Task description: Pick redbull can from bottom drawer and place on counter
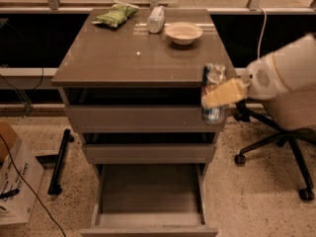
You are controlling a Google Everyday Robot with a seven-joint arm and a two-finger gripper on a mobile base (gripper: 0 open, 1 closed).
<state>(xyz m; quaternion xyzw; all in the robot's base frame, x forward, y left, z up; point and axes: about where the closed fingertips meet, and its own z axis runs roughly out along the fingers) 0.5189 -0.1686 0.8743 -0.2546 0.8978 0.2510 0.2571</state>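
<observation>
Over a speckled floor (256, 191), the bottom drawer (148, 194) stands pulled out at 6 o'clock. At 3 o'clock the gripper (213, 98) pinches the upright redbull can (214, 75) at the front right corner of the counter (123, 58). Toward 12 o'clock, a bowl (183, 32), a plastic bottle (156, 19) and a green snack bag (116, 15) rest on the counter.

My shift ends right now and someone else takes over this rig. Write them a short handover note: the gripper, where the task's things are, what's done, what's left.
Gripper: shut on the redbull can, holding it upright in the air at the cabinet's right front corner, about level with the counter's edge.
Bottom drawer: pulled open; the can is out of it.
Counter: a bowl, a plastic bottle on its side and a green bag sit along the back.
Done: can picked from the drawer.
Left: bring the can over the counter, set it down, release.
</observation>
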